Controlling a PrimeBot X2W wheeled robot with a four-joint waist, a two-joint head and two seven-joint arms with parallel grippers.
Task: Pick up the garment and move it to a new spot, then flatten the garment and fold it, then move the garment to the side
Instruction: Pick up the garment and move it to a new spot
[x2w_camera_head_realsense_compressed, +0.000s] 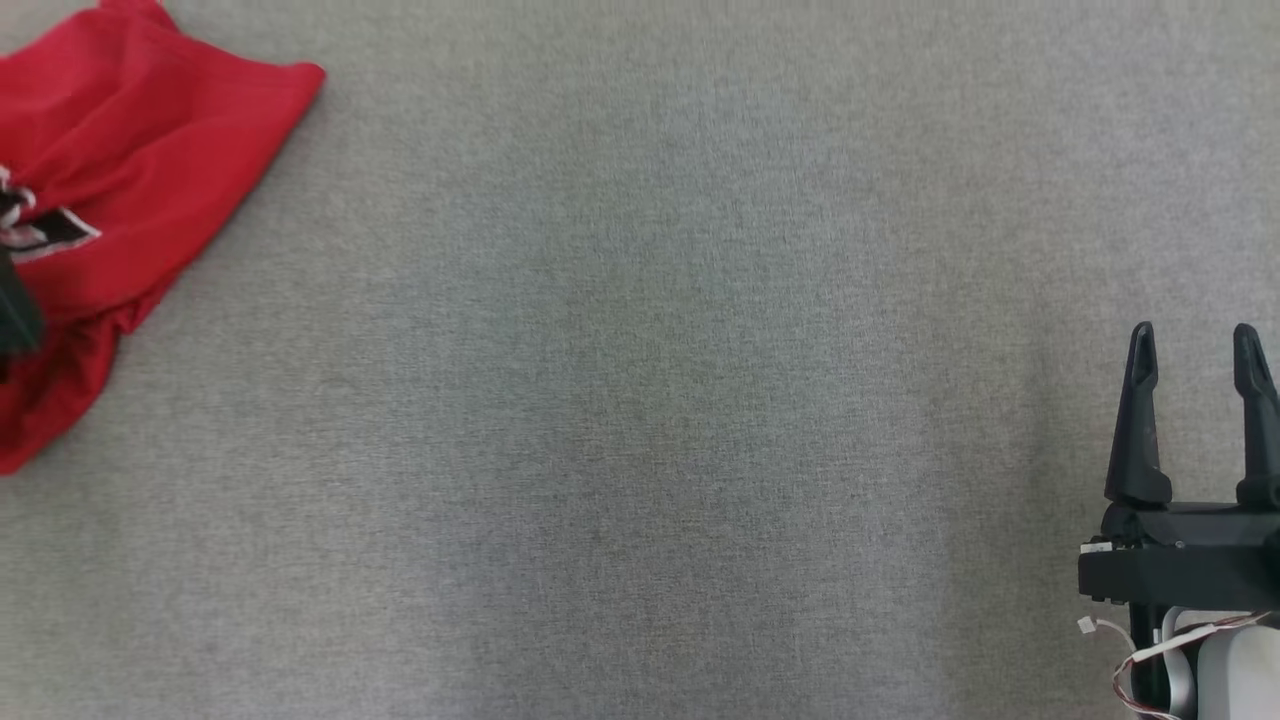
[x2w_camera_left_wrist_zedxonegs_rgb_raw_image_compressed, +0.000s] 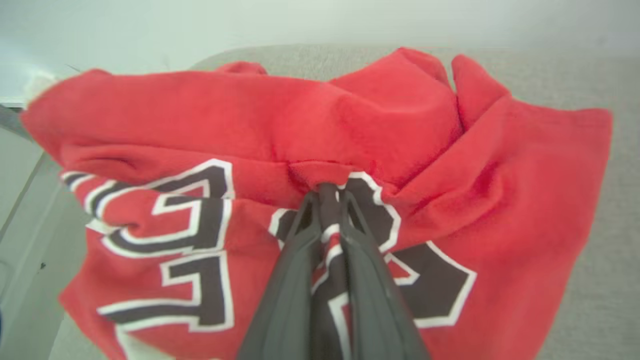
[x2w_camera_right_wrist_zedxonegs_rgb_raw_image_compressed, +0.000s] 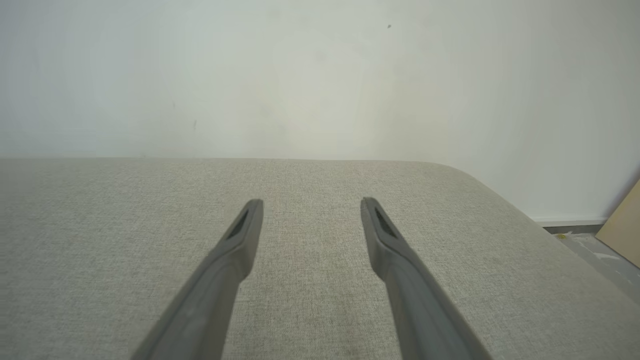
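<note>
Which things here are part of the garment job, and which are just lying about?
Job:
- red garment, bunched
- left hand, shut on a fold of it
- right hand, open and empty
- grey surface under the garment

Lying about:
- tan board by the wall

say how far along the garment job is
Nothing finished: the red garment lies crumpled at the left of the grey surface. In hand: the left tool is pinched on a fold of it. Left: moving, flattening, folding, setting aside; the right tool hangs open.
</note>
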